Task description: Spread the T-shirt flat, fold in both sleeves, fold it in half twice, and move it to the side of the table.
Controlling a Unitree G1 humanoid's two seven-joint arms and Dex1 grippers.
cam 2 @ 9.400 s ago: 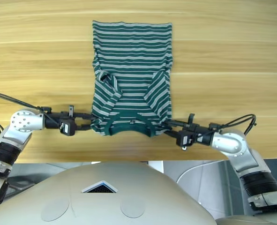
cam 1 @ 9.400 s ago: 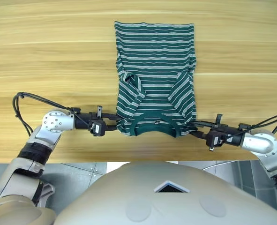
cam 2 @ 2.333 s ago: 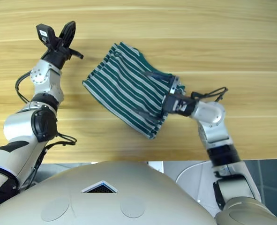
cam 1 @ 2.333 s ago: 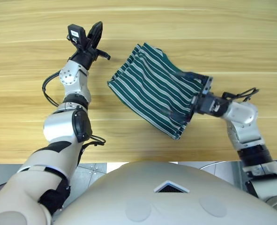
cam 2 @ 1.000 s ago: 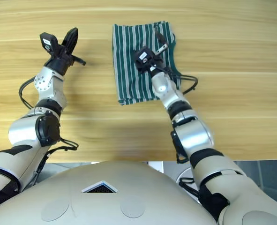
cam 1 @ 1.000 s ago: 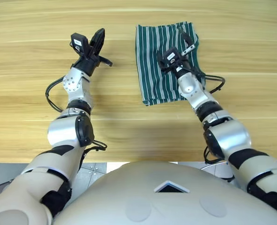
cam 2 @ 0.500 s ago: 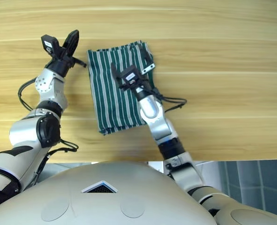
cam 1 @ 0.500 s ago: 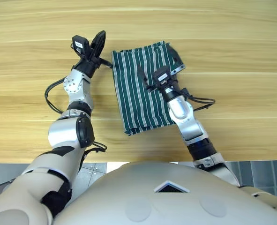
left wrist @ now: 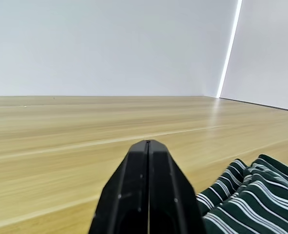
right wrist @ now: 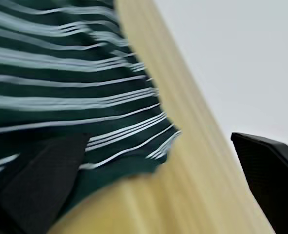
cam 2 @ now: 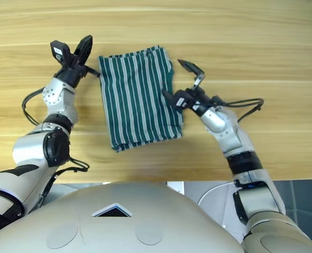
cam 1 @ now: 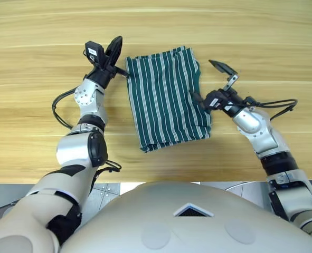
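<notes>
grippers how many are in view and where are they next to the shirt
2. The left gripper, shut, stands beside the folded T-shirt's far left corner. The right gripper is open at the shirt's right edge, one finger low by the cloth, the other raised.

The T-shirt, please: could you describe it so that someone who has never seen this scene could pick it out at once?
On the wide wooden table, look between the left gripper and the right gripper. There lies the T-shirt, folded into a rectangle: dark green with thin pale stripes, the only cloth on the wood.
</notes>
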